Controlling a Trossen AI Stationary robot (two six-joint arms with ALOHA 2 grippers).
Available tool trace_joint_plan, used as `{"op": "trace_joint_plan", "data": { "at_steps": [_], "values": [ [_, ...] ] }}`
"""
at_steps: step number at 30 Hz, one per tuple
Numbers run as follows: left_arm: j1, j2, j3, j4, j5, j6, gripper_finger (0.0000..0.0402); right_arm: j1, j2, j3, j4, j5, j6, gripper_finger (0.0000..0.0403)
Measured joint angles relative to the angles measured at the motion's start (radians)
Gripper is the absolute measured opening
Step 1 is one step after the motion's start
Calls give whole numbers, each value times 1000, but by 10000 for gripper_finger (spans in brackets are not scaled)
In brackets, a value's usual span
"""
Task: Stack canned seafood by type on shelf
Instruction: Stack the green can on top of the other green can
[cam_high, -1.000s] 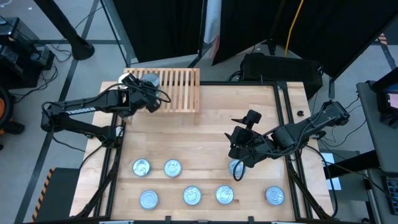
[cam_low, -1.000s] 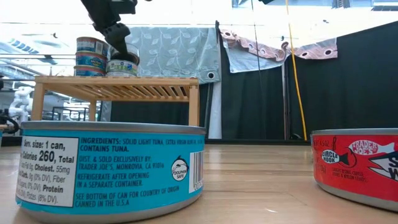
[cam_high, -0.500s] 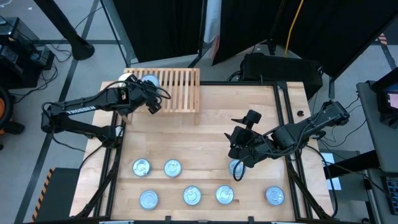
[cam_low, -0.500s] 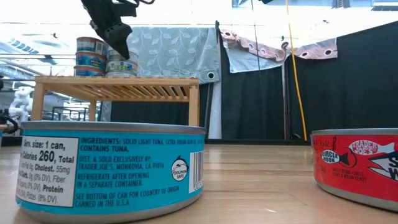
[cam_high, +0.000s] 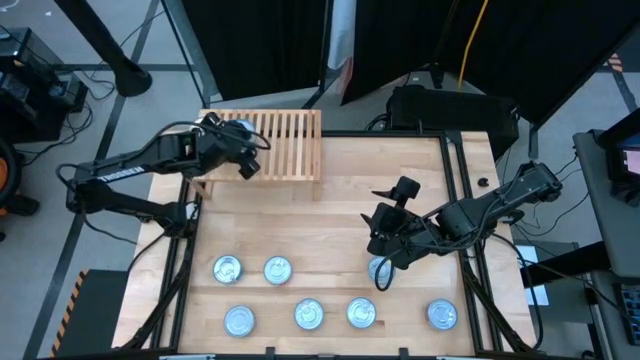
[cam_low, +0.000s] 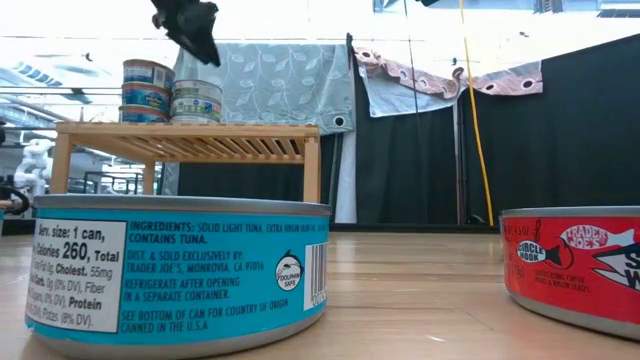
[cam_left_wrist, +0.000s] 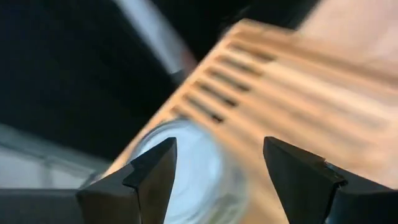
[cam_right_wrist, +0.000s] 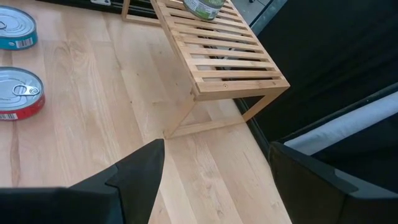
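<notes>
- High view: the left hand (cam_high: 243, 160), at the upper left by the shelf (cam_high: 285, 140), has pulled back from the tins (cam_high: 237, 128) it was over a second ago and now hangs empty, fingers apart. The shelf is a rack of pale wooden slats at the far edge of the smooth wood surface (cam_high: 330, 210).
- High view: the right hand (cam_high: 381, 238) has not moved; it waits right of centre, spread open and empty. Seven flat round tins with silvery tops lie along the lower part of the frame, one (cam_high: 379, 269) just beside this hand.
- Low view: the left hand (cam_low: 200, 30), earlier down at the short stack (cam_low: 196, 101), has risen clear to the upper left. That stack stands on the shelf's left end beside a taller stack (cam_low: 145, 90).
- Low view: up close sit a blue-labelled tin (cam_low: 180, 275) and a red-labelled one (cam_low: 570, 265).
- Left wrist view: blurred; open fingers (cam_left_wrist: 152, 177) frame a round silvery lid (cam_left_wrist: 189, 165) on the slats.
- Right wrist view: open dark fingers (cam_right_wrist: 134, 174) over wood grain; a green-labelled tin (cam_right_wrist: 204, 7) stands on the shelf.
</notes>
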Motion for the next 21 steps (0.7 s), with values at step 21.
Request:
{"op": "trace_joint_plan", "data": {
  "at_steps": [21],
  "values": [
    [-765, -5, -180, 48, 531, -484, 159, -5, 24, -64, 355, -289, -194, 279]
  ]
}}
